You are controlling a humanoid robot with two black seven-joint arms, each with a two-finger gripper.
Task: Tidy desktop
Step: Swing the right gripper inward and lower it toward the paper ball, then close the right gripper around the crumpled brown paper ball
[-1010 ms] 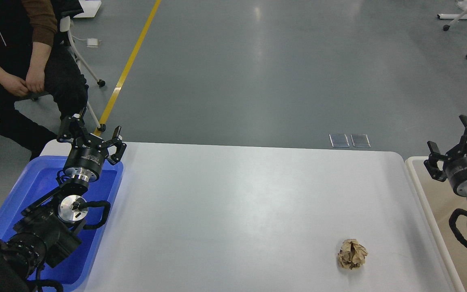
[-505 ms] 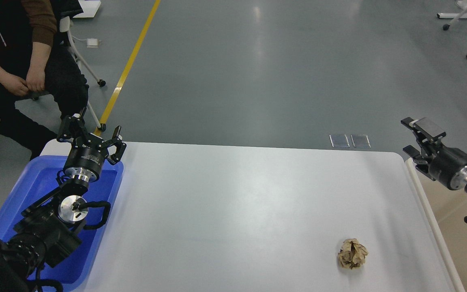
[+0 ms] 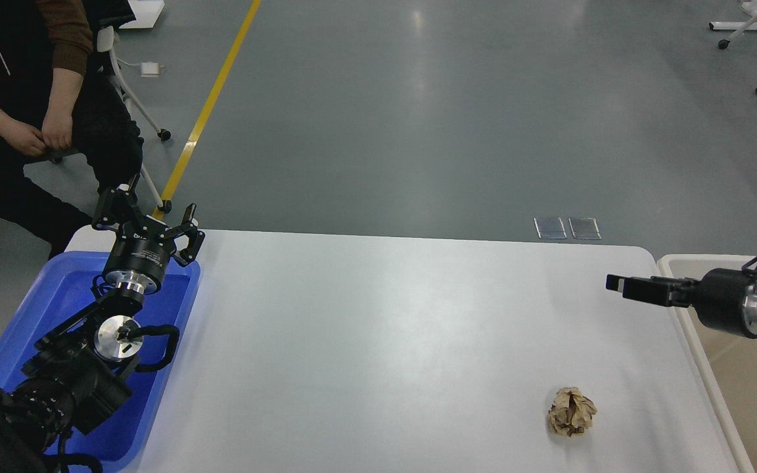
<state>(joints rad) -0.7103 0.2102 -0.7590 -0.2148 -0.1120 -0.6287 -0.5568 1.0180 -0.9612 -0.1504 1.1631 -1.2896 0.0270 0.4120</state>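
The white desktop (image 3: 378,328) fills the middle of the head view. A crumpled brown paper ball (image 3: 571,411) lies on it near the front right. My left gripper (image 3: 146,220) is open and empty, held above the far end of the blue bin (image 3: 56,295). My right gripper (image 3: 618,284) reaches in from the right, slanting down and pointing left above the desktop's right edge, well behind the paper ball. It is seen side-on, so its fingers overlap and nothing shows between them.
A beige bin (image 3: 746,407) stands against the desktop's right edge. A seated person (image 3: 37,118) is at the far left behind the blue bin. Grey floor with a yellow line (image 3: 211,105) lies beyond the table.
My right gripper has swung down and leftward from over the beige bin to point left over the desktop's right edge. The left arm and the paper ball have not moved.
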